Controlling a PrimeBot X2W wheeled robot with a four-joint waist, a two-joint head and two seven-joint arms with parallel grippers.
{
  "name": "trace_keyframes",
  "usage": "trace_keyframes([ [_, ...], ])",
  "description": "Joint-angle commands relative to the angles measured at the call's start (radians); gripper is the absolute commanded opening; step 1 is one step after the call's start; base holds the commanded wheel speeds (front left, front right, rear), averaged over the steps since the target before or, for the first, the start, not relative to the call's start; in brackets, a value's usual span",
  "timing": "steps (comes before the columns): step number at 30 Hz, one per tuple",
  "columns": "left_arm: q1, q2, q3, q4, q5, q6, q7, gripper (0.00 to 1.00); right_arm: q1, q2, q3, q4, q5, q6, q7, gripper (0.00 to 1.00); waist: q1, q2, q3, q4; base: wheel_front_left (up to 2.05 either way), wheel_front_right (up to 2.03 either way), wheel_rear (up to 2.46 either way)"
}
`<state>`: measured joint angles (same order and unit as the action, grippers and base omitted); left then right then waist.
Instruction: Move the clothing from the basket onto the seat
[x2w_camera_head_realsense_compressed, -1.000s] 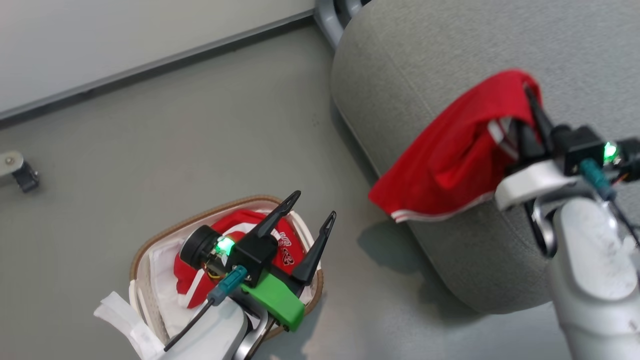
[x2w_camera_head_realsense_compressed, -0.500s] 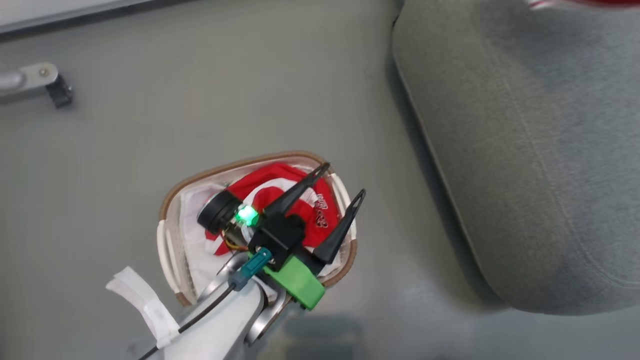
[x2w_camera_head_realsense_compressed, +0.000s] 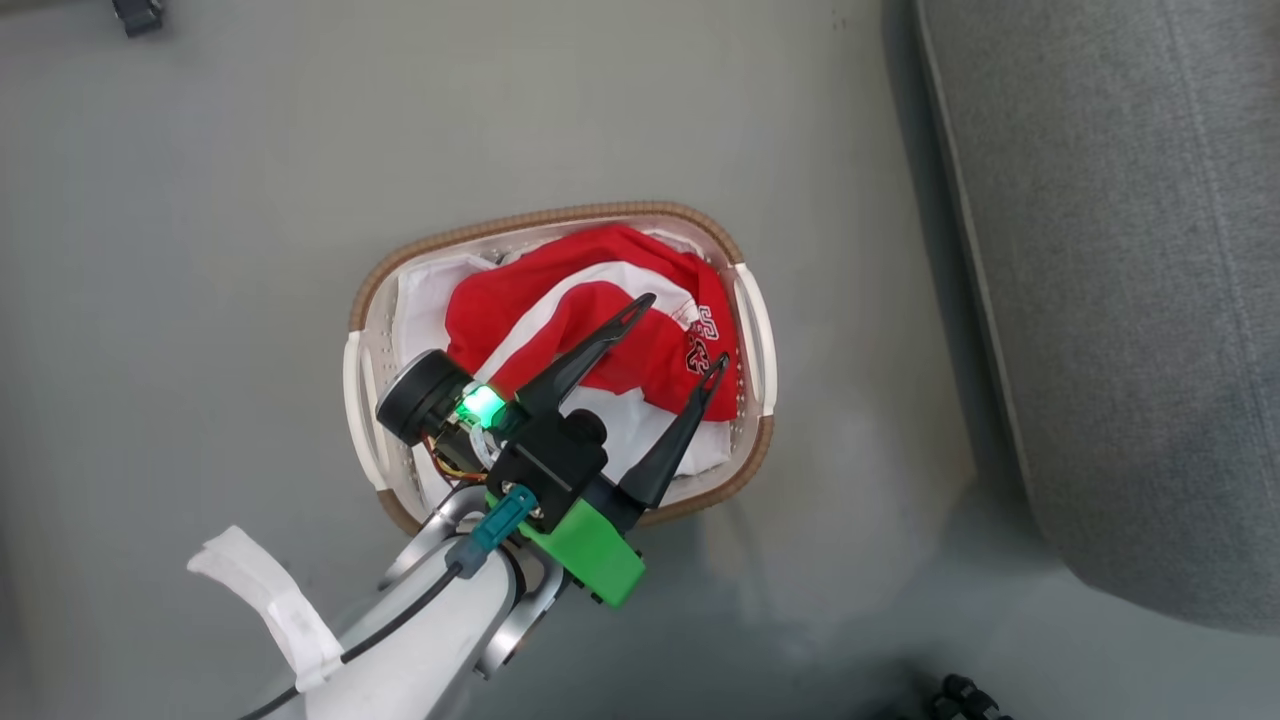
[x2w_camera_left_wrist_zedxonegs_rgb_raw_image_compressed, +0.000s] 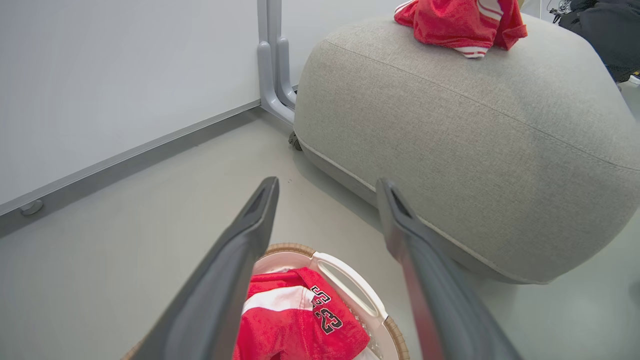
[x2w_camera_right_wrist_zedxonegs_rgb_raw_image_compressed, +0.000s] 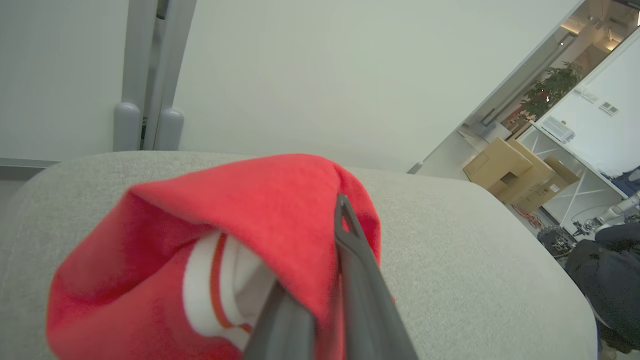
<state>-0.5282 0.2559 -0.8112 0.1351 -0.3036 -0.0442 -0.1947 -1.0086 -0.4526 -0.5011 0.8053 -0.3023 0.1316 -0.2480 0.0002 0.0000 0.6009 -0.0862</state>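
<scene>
The white basket (x2w_camera_head_realsense_compressed: 560, 215) with its brown rim stands on the floor in the head view. A red garment with white panels and lettering (x2w_camera_head_realsense_compressed: 600, 310) lies in it on a white sheet (x2w_camera_head_realsense_compressed: 420, 300). My left gripper (x2w_camera_head_realsense_compressed: 683, 330) hangs open just above this garment, its fingers apart and holding nothing. The left wrist view shows the same open gripper (x2w_camera_left_wrist_zedxonegs_rgb_raw_image_compressed: 327, 187), the lettered garment (x2w_camera_left_wrist_zedxonegs_rgb_raw_image_compressed: 295, 320) and a second red garment (x2w_camera_left_wrist_zedxonegs_rgb_raw_image_compressed: 450, 22) on top of the grey seat (x2w_camera_left_wrist_zedxonegs_rgb_raw_image_compressed: 450, 125). My right gripper (x2w_camera_right_wrist_zedxonegs_rgb_raw_image_compressed: 330, 240) is shut on that second garment (x2w_camera_right_wrist_zedxonegs_rgb_raw_image_compressed: 225, 200) over the seat (x2w_camera_right_wrist_zedxonegs_rgb_raw_image_compressed: 475, 250).
The seat's edge (x2w_camera_head_realsense_compressed: 1130, 300) runs down the right of the head view, with bare grey floor between it and the basket. A grey post (x2w_camera_left_wrist_zedxonegs_rgb_raw_image_compressed: 272, 65) and a wall stand behind the seat. Cardboard boxes (x2w_camera_right_wrist_zedxonegs_rgb_raw_image_compressed: 505, 165) sit far off. A caster (x2w_camera_head_realsense_compressed: 138, 15) is at the top left.
The head camera has swung down, so the basket now sits mid-view and the right gripper with its garment has left that view. The left gripper stays open over the basket.
</scene>
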Motion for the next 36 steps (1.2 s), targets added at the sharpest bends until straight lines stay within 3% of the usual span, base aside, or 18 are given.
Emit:
trace_keyframes([
  [1, -0.015, 0.005, -0.001, -0.005, 0.007, 0.003, 0.001, 1.0, 0.018, 0.006, -0.028, 0.017, -0.014, -0.002, -0.01, 0.0, -0.0002, 0.0, 0.044, 0.014, 0.0, 0.0, 0.0],
  [4, -0.018, 0.014, 0.004, -0.006, 0.004, 0.009, 0.003, 1.0, 0.04, 0.051, -0.067, 0.048, -0.045, -0.002, -0.016, 0.0, -0.0002, 0.0, 0.048, 0.006, 0.0, 0.0, 0.0],
  [5, -0.017, 0.018, 0.006, -0.005, 0.003, 0.01, 0.004, 1.0, 0.046, 0.063, -0.076, 0.048, -0.055, -0.002, -0.017, 0.06, -0.0002, 0.0, 0.048, 0.001, 0.0, 0.0, 0.0],
  [6, -0.016, 0.022, 0.008, -0.004, 0.001, 0.01, 0.004, 1.0, 0.048, 0.075, -0.078, 0.031, -0.056, -0.002, -0.018, 0.31, -0.0002, 0.0, 0.047, -0.003, 0.0, 0.0, 0.0],
  [7, -0.015, 0.025, 0.009, -0.002, -0.001, 0.011, 0.005, 1.0, 0.057, 0.087, -0.077, 0.004, -0.057, -0.002, -0.018, 0.87, -0.0002, 0.0, 0.044, -0.008, 0.0, 0.0, 0.0],
  [8, -0.014, 0.026, 0.01, 0.0, -0.004, 0.013, 0.005, 1.0, 0.067, 0.102, -0.074, -0.015, -0.053, -0.002, -0.018, 1.0, -0.0002, 0.0, 0.041, -0.012, 0.0, 0.0, 0.0],
  [16, -0.008, 0.024, 0.019, 0.016, -0.027, 0.013, -0.017, 1.0, 0.174, 0.201, -0.027, -0.126, -0.044, -0.002, -0.018, 1.0, -0.0002, 0.0, -0.024, -0.056, 0.0, 0.0, 0.0],
  [21, 0.004, 0.018, 0.037, 0.046, -0.048, 0.02, -0.037, 1.0, 0.243, 0.228, 0.014, -0.183, -0.013, -0.002, -0.018, 1.0, -0.0002, 0.0, -0.095, -0.065, 0.0, 0.0, 0.0],
  [30, 0.062, -0.009, 0.119, 0.132, -0.105, 0.034, -0.07, 1.0, 0.309, 0.219, 0.106, -0.239, 0.042, -0.002, -0.019, 1.0, -0.0002, 0.0, -0.272, -0.036, 0.0, 0.0, 0.0],
  [36, 0.141, -0.036, 0.226, 0.134, -0.123, 0.042, -0.07, 1.0, 0.332, 0.235, 0.199, -0.229, 0.094, -0.002, -0.019, 1.0, -0.0002, 0.0, -0.389, 0.007, 0.0, 0.0, 0.0],
])
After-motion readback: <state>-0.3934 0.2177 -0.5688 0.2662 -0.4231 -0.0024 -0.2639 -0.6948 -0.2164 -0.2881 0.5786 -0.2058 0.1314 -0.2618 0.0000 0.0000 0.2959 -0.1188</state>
